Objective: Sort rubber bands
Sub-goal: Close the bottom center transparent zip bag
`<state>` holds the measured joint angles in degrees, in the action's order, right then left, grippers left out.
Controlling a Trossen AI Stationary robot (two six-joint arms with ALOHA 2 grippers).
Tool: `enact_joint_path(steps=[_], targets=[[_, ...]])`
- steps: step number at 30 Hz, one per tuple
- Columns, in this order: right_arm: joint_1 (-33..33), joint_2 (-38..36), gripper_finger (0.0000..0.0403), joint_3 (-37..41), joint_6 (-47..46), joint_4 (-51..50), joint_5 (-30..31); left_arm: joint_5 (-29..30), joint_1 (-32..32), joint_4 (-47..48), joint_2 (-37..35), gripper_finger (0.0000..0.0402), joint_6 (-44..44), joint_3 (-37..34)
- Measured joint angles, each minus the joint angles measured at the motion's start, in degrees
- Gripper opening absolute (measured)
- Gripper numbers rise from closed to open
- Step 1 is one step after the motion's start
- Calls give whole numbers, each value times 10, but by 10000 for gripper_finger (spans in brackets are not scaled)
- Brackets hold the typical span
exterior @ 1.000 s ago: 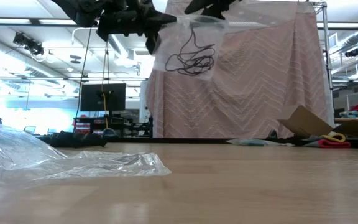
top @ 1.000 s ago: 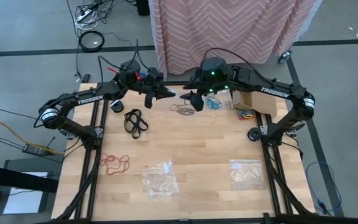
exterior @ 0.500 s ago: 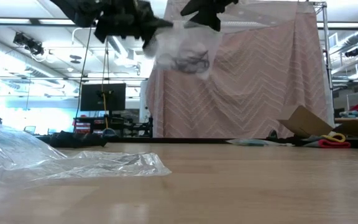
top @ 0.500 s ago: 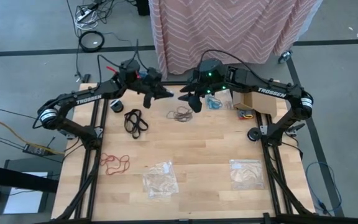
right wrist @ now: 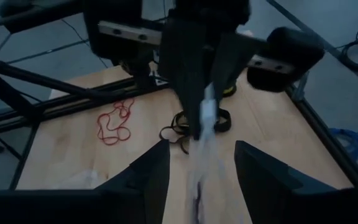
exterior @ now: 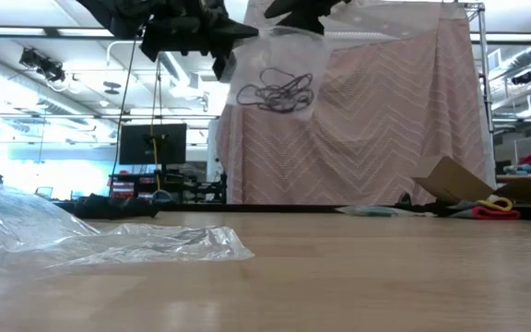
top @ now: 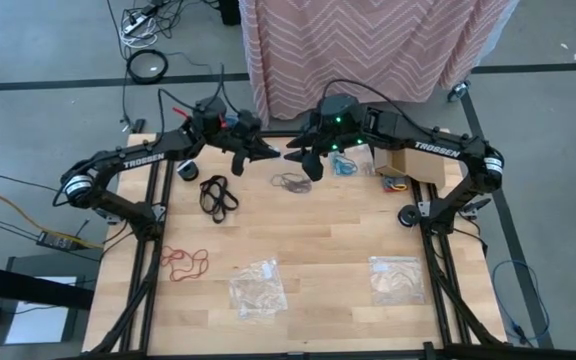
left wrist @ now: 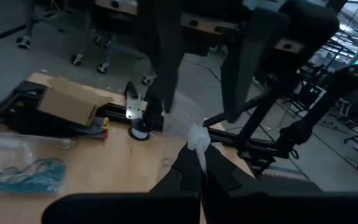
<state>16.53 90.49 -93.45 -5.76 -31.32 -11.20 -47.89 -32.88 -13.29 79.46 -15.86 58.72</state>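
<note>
Two tools meet above the counter's far edge: my left tool (top: 265, 152) pinches a clear bag (exterior: 279, 78); my right tool (top: 301, 160) is spread. The low view shows dark rubber bands (exterior: 275, 92) inside.

Matt wooden table (top: 318, 240), crinkly clear bags (top: 257, 288)

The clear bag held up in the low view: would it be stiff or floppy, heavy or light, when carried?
Probably floppy: the clear bag hangs crumpled from the shut left hand. Likely light, since it holds only a few dark rubber bands. Those may slide around inside.
</note>
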Motion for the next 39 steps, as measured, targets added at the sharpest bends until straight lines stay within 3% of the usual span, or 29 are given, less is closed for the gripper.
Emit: enact_joint_path(steps=[19, 31, 39], targets=[[4, 2, 166, 0, 9, 44, 13, -8, 0, -36, 0, 0, -25, 0], [15, 3, 129, 0, 10, 49, -14, -8, 0, -36, 0, 0, -25, 0], [15, 3, 122, 0, 26, 0, -41, -8, 0, -35, 0, 0, -25, 0]])
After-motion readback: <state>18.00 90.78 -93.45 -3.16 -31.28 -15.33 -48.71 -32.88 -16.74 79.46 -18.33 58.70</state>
